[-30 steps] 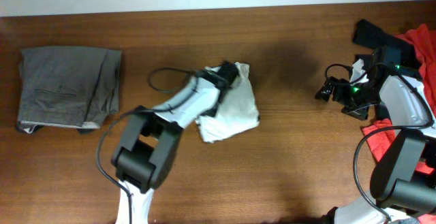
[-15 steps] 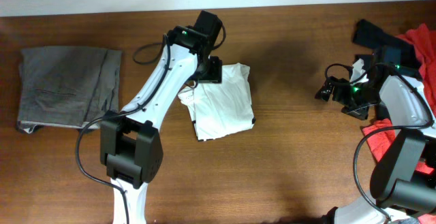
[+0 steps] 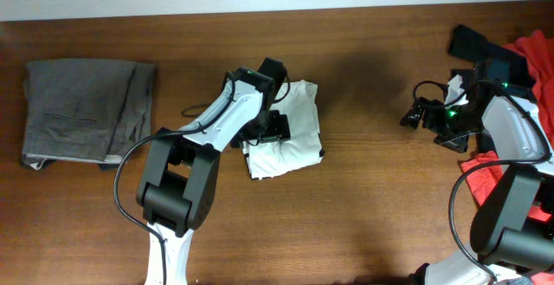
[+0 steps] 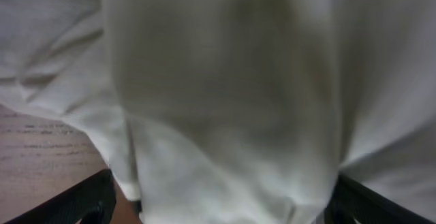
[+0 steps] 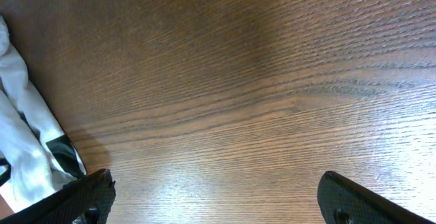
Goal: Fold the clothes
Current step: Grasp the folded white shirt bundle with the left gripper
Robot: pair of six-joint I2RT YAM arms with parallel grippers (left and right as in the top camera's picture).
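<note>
- Folding is looking nearly done; your left gripper (image 3: pixel 278 129), jaws apart, is hovering over the T-shirt (image 3: pixel 299 142).
- Your right gripper (image 3: pixel 413 113), likewise apart, is idling well right of it.
- Next you are needing to square loose edges.

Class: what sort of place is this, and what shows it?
Likely a robotics lab bench set up for laundry folding: a left arm and a right arm at a wooden table, a white T-shirt under the left one, folded grey trousers and red and black garments at its edges.

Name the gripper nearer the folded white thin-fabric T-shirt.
Left. The left gripper is over the left side of the white T-shirt; the right gripper is far off to its right.
</note>
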